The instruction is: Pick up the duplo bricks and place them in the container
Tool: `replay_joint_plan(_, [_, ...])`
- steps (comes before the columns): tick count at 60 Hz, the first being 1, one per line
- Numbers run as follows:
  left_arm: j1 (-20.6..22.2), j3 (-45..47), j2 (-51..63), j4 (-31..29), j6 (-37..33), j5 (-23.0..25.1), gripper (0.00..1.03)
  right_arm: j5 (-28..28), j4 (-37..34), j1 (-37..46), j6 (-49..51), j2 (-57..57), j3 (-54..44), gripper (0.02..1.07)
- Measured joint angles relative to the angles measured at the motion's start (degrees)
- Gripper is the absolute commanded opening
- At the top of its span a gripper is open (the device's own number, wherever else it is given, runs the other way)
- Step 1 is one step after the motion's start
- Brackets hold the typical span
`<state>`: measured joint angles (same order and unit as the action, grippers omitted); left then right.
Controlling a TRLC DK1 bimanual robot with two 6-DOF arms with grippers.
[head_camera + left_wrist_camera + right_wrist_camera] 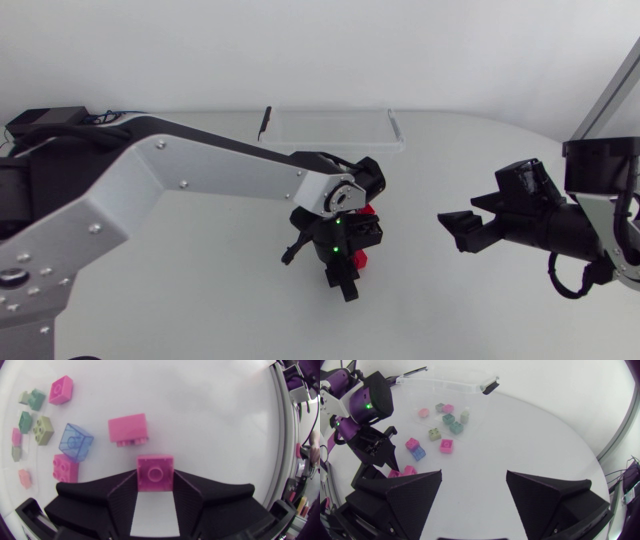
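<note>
Brick [155, 467], pink, square, hollow underside showing, clamped in left gripper [155, 476] fingers; right gripper [473, 477] fingers wide.

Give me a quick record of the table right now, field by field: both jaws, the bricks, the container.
Left jaws: shut on a pink brick, down at the table
Right jaws: open, nothing between them, apart from the bricks
Other bricks: a second pink brick tipped over, a clear blue brick, both ahead of the left jaws
Container: clear container at the table's far edge, several bricks in it

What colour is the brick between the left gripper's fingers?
The brick is pink; left wrist view.
</note>
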<state>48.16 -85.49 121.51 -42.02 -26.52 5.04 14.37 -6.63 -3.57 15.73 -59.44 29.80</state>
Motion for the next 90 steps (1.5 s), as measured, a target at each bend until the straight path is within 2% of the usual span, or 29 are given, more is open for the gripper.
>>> replay_joint_plan(10, [-1.0, 3.5, -7.4, 0.1, 0.4, 0.0, 0.3, 0.0, -0.7, -4.0, -0.6, 0.1, -1.8, 0.95])
replay_joint_plan(22, [-4.8, 5.2, -18.0, 2.2, 1.1, 0.0, 0.31, -1.8, -0.8, -11.6, -2.7, -2.5, -2.1, 0.95])
replay_joint_plan(36, [-10.8, 5.2, -24.7, 8.9, 2.6, 0.0, 0.31, -5.2, -0.8, -20.0, -6.5, -10.2, -0.5, 0.95])
replay_joint_plan(45, [-14.3, 5.2, -24.9, 16.0, 4.9, -0.6, 0.31, -7.5, -0.6, -24.5, -9.4, -16.4, 3.3, 0.95])
replay_joint_plan(58, [-18.1, 2.2, -24.3, 21.9, 7.3, -1.1, 0.33, -10.5, -0.3, -28.9, -11.8, -24.8, 8.7, 0.94])
replay_joint_plan(69, [-20.5, -2.1, -21.0, 24.2, 8.8, -1.1, 0.33, -12.3, 0.0, -30.2, -13.0, -31.1, 11.8, 0.86])
replay_joint_plan(79, [-21.8, -6.3, -16.0, 24.7, 9.0, -1.1, 0.35, -13.2, 0.0, -30.3, -13.0, -34.5, 14.1, 0.67])
replay_joint_plan(86, [-22.7, -8.5, -12.9, 24.9, 9.7, -1.1, 0.46, -13.8, 0.0, -30.5, -13.0, -36.3, 15.6, 0.57])
replay_joint_plan(90, [-23.0, -9.6, -11.2, 25.0, 10.1, -1.3, 0.56, -14.1, 0.0, -30.5, -13.2, -37.4, 16.4, 0.51])
